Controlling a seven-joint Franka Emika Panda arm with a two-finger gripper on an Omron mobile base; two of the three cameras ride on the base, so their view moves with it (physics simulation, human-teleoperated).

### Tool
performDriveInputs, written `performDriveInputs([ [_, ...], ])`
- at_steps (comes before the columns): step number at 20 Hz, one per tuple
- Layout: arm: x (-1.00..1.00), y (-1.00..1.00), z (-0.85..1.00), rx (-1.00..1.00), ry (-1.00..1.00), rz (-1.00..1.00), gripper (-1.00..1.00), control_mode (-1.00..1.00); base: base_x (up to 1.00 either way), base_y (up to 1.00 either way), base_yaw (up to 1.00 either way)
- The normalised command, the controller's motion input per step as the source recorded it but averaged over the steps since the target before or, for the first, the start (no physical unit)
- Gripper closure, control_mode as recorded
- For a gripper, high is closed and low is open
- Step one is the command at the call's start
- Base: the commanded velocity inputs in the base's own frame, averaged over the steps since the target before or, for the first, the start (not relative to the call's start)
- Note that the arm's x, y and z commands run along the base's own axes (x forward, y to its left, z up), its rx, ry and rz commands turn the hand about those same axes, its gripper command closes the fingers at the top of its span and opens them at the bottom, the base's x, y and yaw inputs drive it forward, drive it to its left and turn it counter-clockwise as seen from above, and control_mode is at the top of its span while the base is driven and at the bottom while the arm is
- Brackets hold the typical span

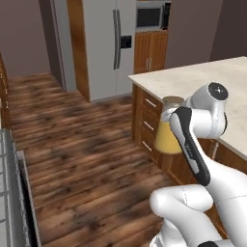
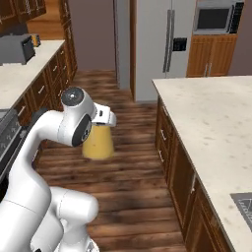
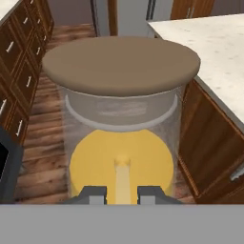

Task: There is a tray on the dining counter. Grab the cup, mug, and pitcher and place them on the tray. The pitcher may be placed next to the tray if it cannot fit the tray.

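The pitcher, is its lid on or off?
On. The round brown lid sits flat across the top of the pitcher, above the yellow liquid.

A grey refrigerator [image 1: 108, 46] stands at the far wall, and a microwave [image 2: 214, 17] sits in the wooden cabinet beside it. A dark toaster [image 2: 17, 48] rests on the narrow counter [image 2: 19, 78] at the left. The floor [image 1: 82, 159] is of dark wood planks.

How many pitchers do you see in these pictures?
1. The pitcher hangs in the gripper, above the wooden floor beside the dining counter. Others may be hidden.
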Motion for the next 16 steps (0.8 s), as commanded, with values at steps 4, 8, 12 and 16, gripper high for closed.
performDriveInputs([
  [4, 0.00, 0.00, 0.00, 0.00, 0.00, 0.00, 1.00, 1.00, 1.00, 0.25, -0.03],
  [8, 0.00, 0.00, 0.00, 0.00, 0.00, 0.00, 1.00, 1.00, 1.00, 0.26, -0.10],
  [12, 0.00, 0.00, 0.00, 0.00, 0.00, 0.00, 1.00, 1.00, 1.00, 0.28, -0.10],
  [16, 0.00, 0.00, 0.00, 0.00, 0.00, 0.00, 1.00, 1.00, 1.00, 0.31, -0.10],
])
